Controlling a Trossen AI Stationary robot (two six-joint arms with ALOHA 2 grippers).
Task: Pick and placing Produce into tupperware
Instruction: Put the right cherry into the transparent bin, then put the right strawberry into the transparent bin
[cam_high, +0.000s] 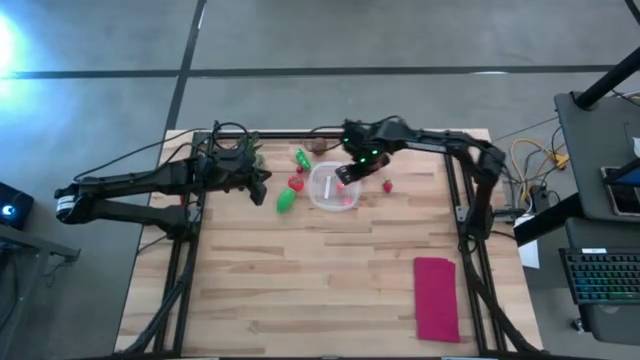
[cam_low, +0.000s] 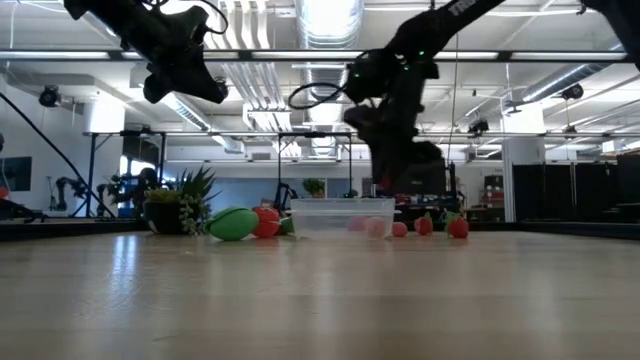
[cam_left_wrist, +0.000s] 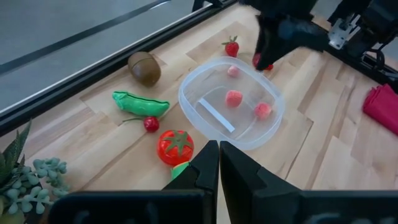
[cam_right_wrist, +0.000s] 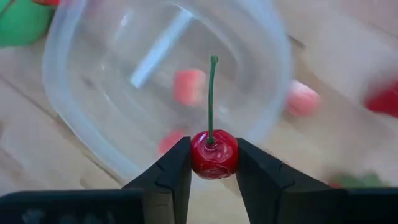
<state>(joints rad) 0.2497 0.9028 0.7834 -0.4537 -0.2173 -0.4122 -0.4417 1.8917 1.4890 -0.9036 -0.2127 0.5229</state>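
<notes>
Tupperware (cam_high: 332, 187) sits near the desk's (cam_high: 300, 290) far edge and already holds two pink-red pieces (cam_left_wrist: 233, 98). The right pincer (cam_right_wrist: 211, 165) hangs over it, clamped on a cherry (cam_right_wrist: 214, 153), so I judge a drop is near. Left outside: a tomato (cam_left_wrist: 175, 147), pea pod (cam_left_wrist: 140, 103), small red piece (cam_left_wrist: 151, 124), green piece (cam_high: 286, 200) and brown piece (cam_left_wrist: 144, 67) at its 9 to 11 o'clock, and a pink-red piece and a strawberry (cam_high: 387, 185) at 3 o'clock. The left pincer (cam_left_wrist: 219, 163), fingers together, waits at 9 o'clock.
</notes>
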